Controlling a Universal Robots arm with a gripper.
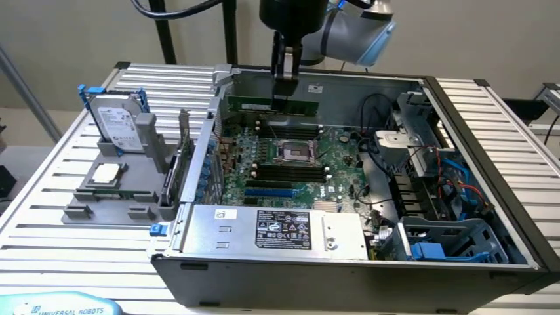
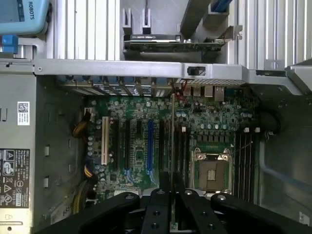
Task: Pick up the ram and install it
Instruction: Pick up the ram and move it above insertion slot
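**Exterior view.** At the upper middle of the frame, the gripper (image 1: 285, 97) hangs over the far end of the open computer case (image 1: 350, 285). Its fingers are clamped on the ram (image 1: 258, 105). The ram is a green stick held level above the motherboard (image 1: 337, 154). We cannot tell how high it hangs over the black slots (image 1: 284, 172). The frame's top edge cuts off the arm. The power supply (image 1: 219, 230), lower middle, carries a dark label with print too small to read. The pale blue box (image 1: 61, 307) in the lower left corner reads "UNIVERSAL ROBOTS" and is partly cut off. Toward the exterior view's left, a grey tray (image 1: 96, 197) holds a hard drive (image 1: 118, 121) whose sticker is illegible.

**Wrist view.** The black fingers (image 2: 160, 204) of the gripper (image 2: 172, 195) pinch the ram (image 2: 172, 146). We see the ram edge-on as a thin line over the motherboard (image 2: 214, 117), beside the processor socket (image 2: 212, 170). The blue box (image 2: 24, 14) shows only "ROBOTS". The power supply (image 2: 44, 122) stickers are blurred.
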